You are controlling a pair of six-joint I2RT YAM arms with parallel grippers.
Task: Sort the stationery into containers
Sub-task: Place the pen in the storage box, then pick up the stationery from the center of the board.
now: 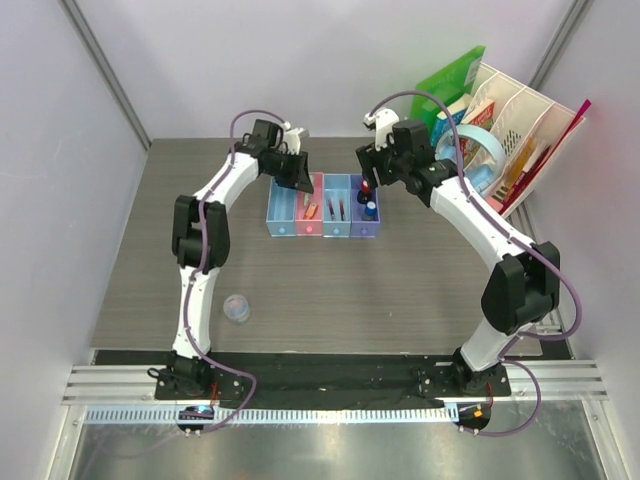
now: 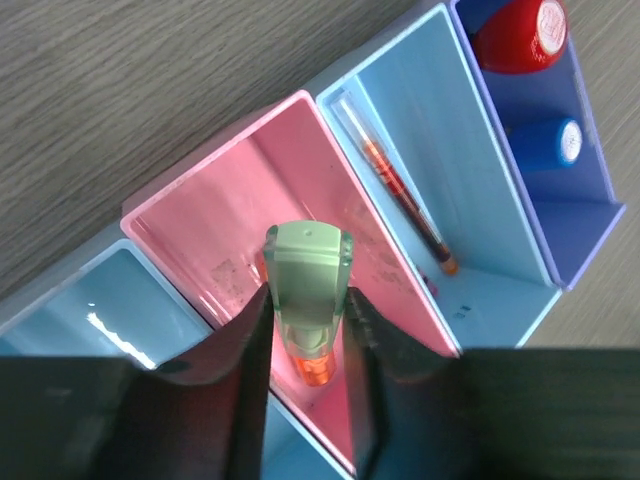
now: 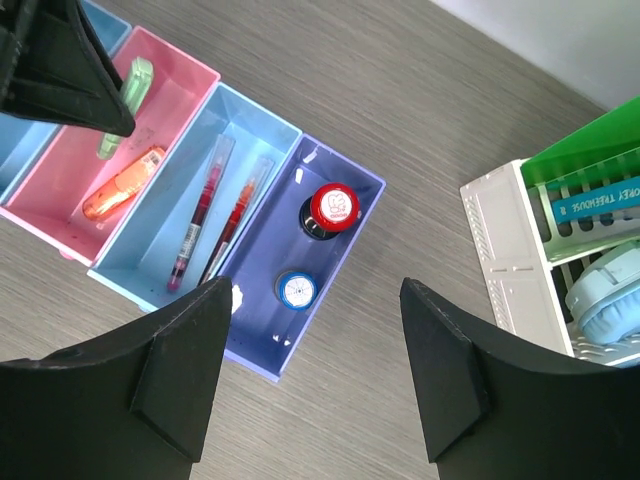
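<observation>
The four joined trays (image 1: 322, 232) stand at mid-table. My left gripper (image 2: 308, 292) is shut on the short green piece (image 2: 308, 262) and holds it inside the pink tray (image 2: 215, 225), just over the orange piece (image 2: 316, 368). Two red pens (image 3: 200, 215) lie in the light blue tray (image 3: 262, 128) beside it. A red-capped bit (image 3: 333, 205) and a blue-capped bit (image 3: 297, 290) stand in the purple-blue tray (image 3: 268, 362). My right gripper (image 3: 315, 288) is open and empty above that tray. The translucent bluish disc (image 1: 237, 308) lies on the table at the near left.
The white perforated organizer (image 1: 520, 130) with books, a green folder (image 1: 450, 80) and blue headphones (image 1: 480, 160) stands at the back right, close to my right arm. The leftmost light blue tray (image 2: 90, 300) holds nothing that I can see. Grey walls close in the table.
</observation>
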